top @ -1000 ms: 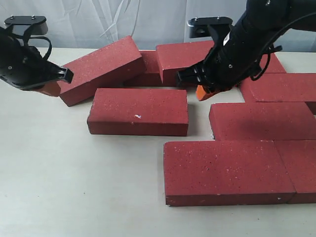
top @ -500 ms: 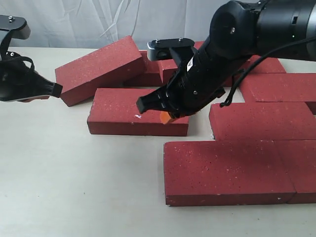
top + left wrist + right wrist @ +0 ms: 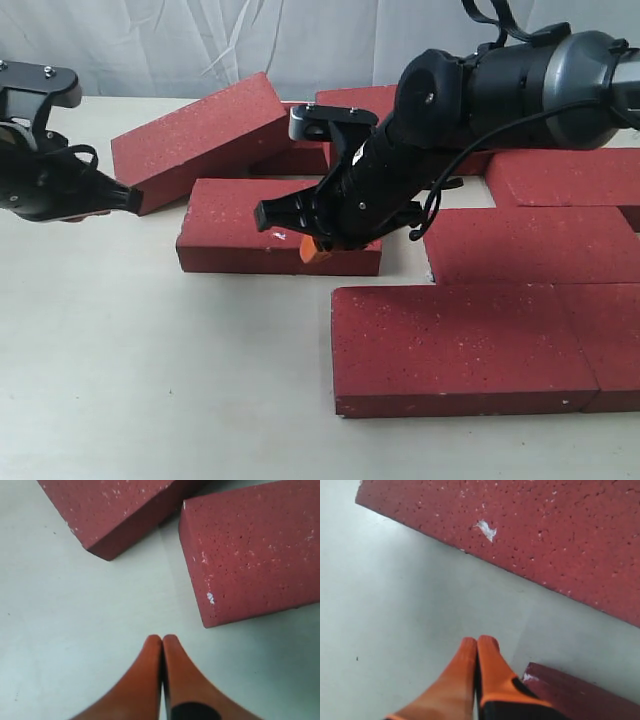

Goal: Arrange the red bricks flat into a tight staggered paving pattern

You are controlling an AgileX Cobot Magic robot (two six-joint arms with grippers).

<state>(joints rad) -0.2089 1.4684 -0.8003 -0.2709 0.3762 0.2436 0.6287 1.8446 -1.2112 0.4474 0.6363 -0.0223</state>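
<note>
Several red bricks lie on the pale table. One loose brick (image 3: pixel 240 225) lies flat at the centre; its end and a white chip show in the left wrist view (image 3: pixel 255 550), its long side in the right wrist view (image 3: pixel 545 535). A tilted brick (image 3: pixel 200 135) leans on others behind it. Paved bricks (image 3: pixel 460 340) fill the right. My right gripper (image 3: pixel 315 250) is shut and empty, its tips (image 3: pixel 478 641) over bare table at the loose brick's front right. My left gripper (image 3: pixel 95 211) is shut and empty (image 3: pixel 162 639), left of the loose brick.
The corner of the front paved brick (image 3: pixel 570 692) lies close beside the right fingers. More bricks (image 3: pixel 355 110) stand at the back under the right arm. The tilted brick's corner (image 3: pixel 115 510) is near the left gripper. Pale table (image 3: pixel 150 380) spreads front left.
My right arm has swung from the gap at the back, leftward and forward across the loose brick, to its front edge. My left gripper has dropped a little toward the table.
</note>
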